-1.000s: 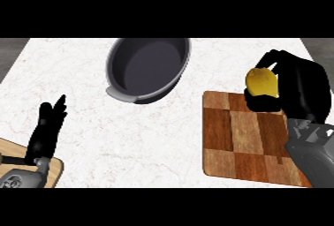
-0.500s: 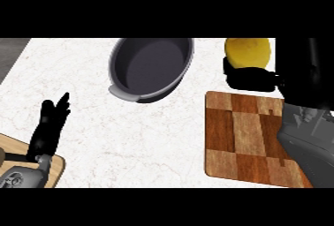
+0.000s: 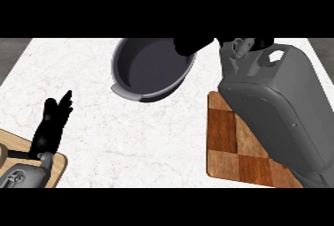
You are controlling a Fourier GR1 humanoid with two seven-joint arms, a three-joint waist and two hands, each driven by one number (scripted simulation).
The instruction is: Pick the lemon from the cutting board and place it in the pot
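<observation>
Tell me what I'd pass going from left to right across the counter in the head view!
left hand → pot → cutting board

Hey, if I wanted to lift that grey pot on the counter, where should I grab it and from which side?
Probably the pale handle jutting from the near-left rim of the pot. Come in from the front left, across the counter; the right hand and its forearm crowd the far-right side.
</observation>
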